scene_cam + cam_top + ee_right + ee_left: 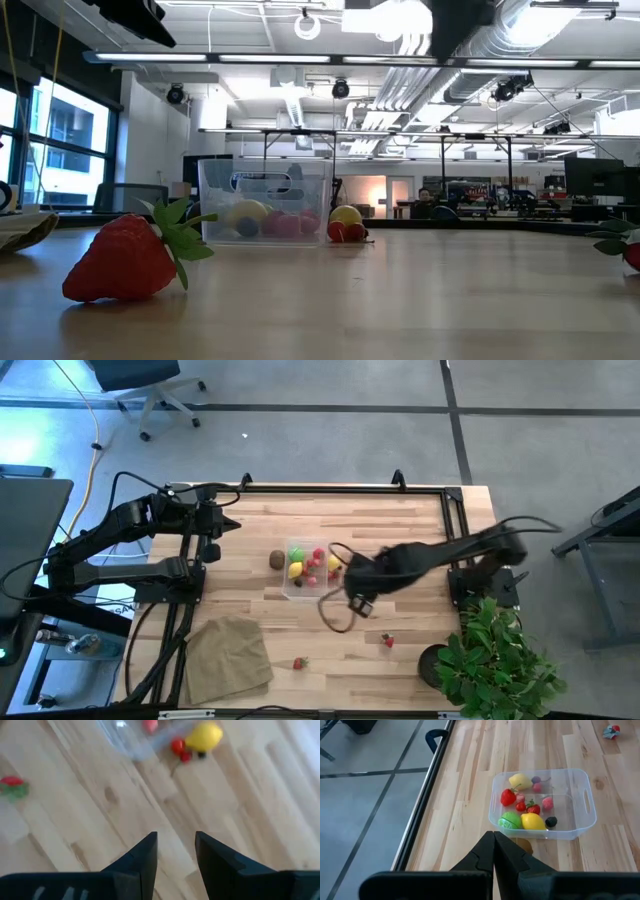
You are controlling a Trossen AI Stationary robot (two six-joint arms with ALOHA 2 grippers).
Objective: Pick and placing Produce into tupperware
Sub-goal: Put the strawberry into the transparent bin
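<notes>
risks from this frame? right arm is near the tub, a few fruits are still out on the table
1. The lemon and small red berries lie right against the tub; reaching for them, the open right gripper could nudge the light tub.
2. Its cable loops over the table beside the tub and may snag or drag something.
3. Two strawberries lie far out near the cloth and the plant; the round lemon may roll.
</notes>
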